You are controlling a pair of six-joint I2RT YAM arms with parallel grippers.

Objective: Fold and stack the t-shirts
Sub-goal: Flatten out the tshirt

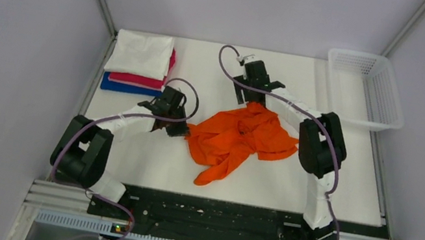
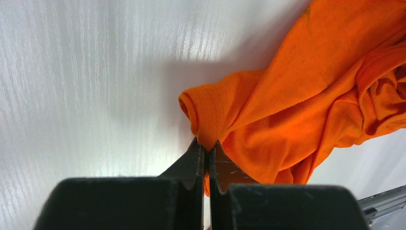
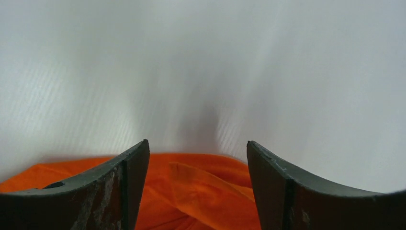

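Observation:
A bright orange t-shirt [image 1: 239, 139] lies crumpled in the middle of the white table. My left gripper [image 1: 179, 129] is shut on a hemmed edge of it at its left side; in the left wrist view the orange cloth [image 2: 287, 110] is pinched between the closed fingers [image 2: 194, 160]. My right gripper [image 1: 254, 98] is open at the shirt's far edge, its jaws wide apart with orange cloth [image 3: 201, 191] lying between and below them. A folded stack of a white [image 1: 141, 53], a pink-red [image 1: 144, 80] and a blue [image 1: 120, 86] t-shirt sits at the back left.
A white mesh basket [image 1: 367, 88] stands at the back right, partly over the table's edge. The table [image 1: 143, 161] is walled by grey panels on both sides. A black rail runs along the near edge.

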